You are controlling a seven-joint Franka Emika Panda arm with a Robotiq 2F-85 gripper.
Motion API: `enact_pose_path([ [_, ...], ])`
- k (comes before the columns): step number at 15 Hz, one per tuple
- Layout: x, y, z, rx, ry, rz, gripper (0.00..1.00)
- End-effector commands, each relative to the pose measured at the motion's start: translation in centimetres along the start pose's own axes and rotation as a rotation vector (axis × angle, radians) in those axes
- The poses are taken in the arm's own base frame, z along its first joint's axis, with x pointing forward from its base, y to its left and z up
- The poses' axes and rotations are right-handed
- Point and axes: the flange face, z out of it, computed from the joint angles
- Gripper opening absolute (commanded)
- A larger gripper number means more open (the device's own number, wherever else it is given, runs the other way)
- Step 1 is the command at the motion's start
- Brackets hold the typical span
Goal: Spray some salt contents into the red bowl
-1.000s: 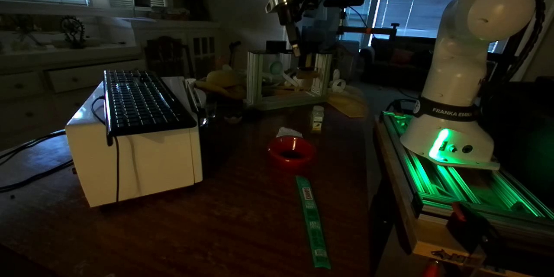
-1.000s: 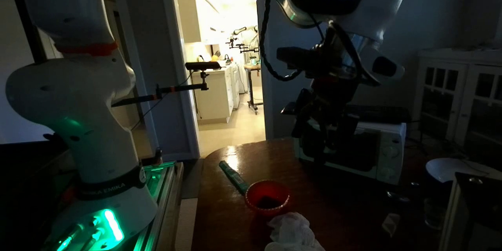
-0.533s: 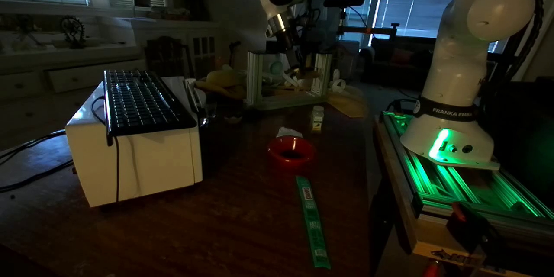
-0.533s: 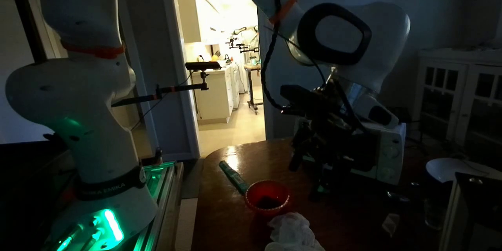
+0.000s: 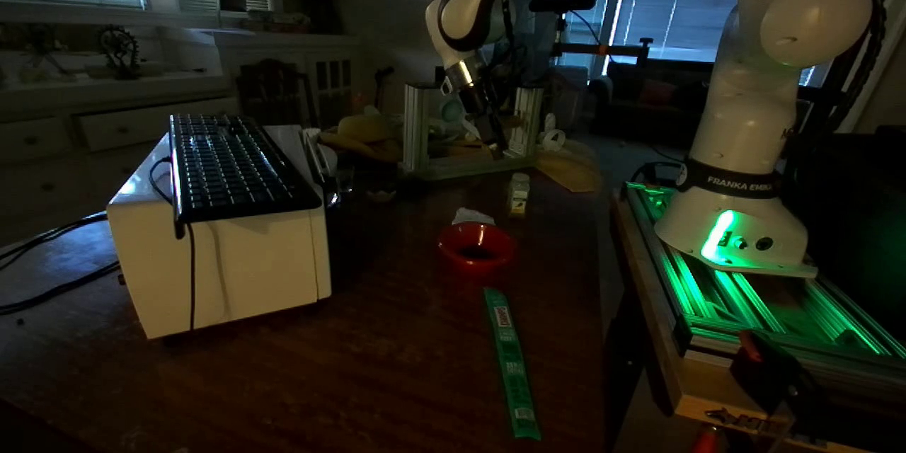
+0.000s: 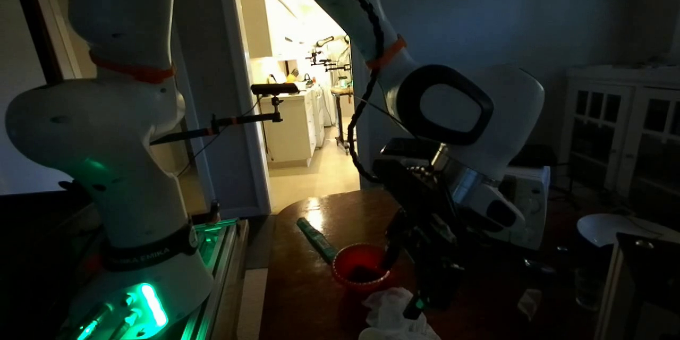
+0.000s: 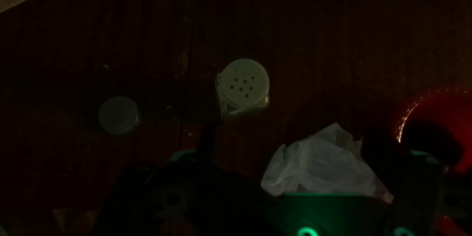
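Observation:
A salt shaker with a pale, holed cap (image 7: 244, 82) stands upright on the table; it also shows behind the bowl in an exterior view (image 5: 519, 193). The red bowl (image 5: 476, 248) shows in both exterior views (image 6: 346, 265) and at the right edge of the wrist view (image 7: 451, 114). A dark patch lies inside it. My gripper (image 7: 295, 136) is open, with nothing between its fingers, above the table. In the wrist view the shaker lies ahead of the fingertips, nearer the left finger. In an exterior view the gripper (image 6: 402, 281) overlaps the bowl's edge.
A crumpled white tissue (image 7: 324, 162) lies between shaker and bowl. A grey round disc (image 7: 118, 115) lies left of the shaker. A green packet (image 5: 511, 361) lies by the bowl. A white appliance (image 5: 241, 269) carries a keyboard (image 5: 233, 163). A metal frame (image 5: 416, 134) stands behind.
The arm has come down in both exterior views. The gripper has dropped from high over the table to lower, near the shaker and bowl. Shaker, bowl and packet have not moved.

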Motion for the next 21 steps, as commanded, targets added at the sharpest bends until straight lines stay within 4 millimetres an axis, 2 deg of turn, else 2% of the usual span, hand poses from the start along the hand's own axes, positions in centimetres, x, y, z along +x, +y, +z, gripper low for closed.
enact_pose_path([
  [1,0.0,0.1,0.0,0.001,-0.002,0.001,1.0],
  [3,0.1,0.0,0.0,0.0,-0.001,0.001,1.0],
  [5,0.5,-0.2,1.1,0.0,-0.027,-0.039,1.0],
  [12,3.6,-0.4,3.1,-0.023,-0.081,-0.113,1.0],
  [21,5.9,0.2,5.7,-0.049,-0.273,-0.127,1.0],
])
